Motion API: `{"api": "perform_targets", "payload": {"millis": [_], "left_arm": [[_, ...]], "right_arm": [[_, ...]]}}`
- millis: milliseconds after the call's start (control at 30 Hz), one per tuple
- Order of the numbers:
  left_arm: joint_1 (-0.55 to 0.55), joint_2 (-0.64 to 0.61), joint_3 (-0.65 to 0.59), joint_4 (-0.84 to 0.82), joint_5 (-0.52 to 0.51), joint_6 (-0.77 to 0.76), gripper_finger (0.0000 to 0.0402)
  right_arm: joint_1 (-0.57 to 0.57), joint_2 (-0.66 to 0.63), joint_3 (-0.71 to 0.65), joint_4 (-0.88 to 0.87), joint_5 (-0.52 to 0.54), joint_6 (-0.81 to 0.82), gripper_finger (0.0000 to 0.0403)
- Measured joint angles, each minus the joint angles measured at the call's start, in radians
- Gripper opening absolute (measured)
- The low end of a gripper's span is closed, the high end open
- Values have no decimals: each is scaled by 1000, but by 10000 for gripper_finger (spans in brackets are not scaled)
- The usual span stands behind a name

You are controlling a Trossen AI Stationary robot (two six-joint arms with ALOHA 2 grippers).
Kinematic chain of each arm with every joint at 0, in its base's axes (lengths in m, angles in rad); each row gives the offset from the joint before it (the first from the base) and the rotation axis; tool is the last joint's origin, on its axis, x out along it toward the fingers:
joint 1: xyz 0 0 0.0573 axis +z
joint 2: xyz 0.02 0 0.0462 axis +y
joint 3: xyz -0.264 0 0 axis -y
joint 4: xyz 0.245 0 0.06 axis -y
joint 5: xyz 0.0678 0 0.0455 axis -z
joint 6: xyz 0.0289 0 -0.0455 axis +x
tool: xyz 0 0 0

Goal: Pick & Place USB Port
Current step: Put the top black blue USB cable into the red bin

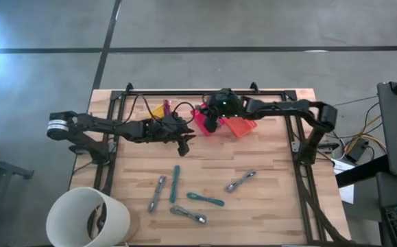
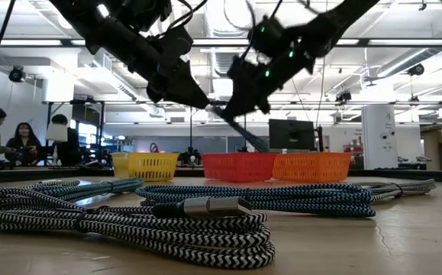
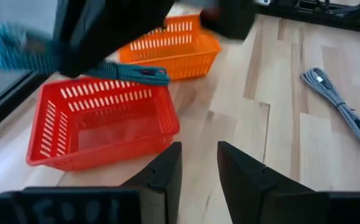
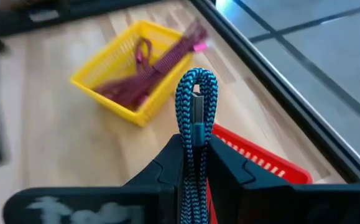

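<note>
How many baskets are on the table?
3, in a row at the far edge: yellow basket on the left, red basket in the middle, orange basket on the right, partly hidden by the arms.

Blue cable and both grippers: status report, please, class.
Right gripper shut on blue cable, over red basket. Left gripper open, empty, beside it. Nothing in the way.

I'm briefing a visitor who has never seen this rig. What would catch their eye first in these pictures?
Probably the right gripper, shut on a folded blue braided cable and holding it above the red basket at the table's far edge. Next, the yellow basket beside it, already holding a magenta cable. The left gripper hangs empty near the red basket, with more cables lying on the near part of the table.
</note>
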Motion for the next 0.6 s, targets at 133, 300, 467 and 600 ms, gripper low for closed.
{"api": "perform_targets", "payload": {"millis": [133,300,467,600], "left_arm": [[0,0,0,-3,0,0,106],[0,1,0,-6,0,0,103],[0,1,0,-23,0,1,103],[0,0,-1,-36,0,0,101]], "right_arm": [[-17,86,24,17,0,-25,47],[-16,134,71,16,-3,-50,47],[-14,123,115,-36,-3,-82,45],[-27,121,154,-191,-2,-101,46]]}}
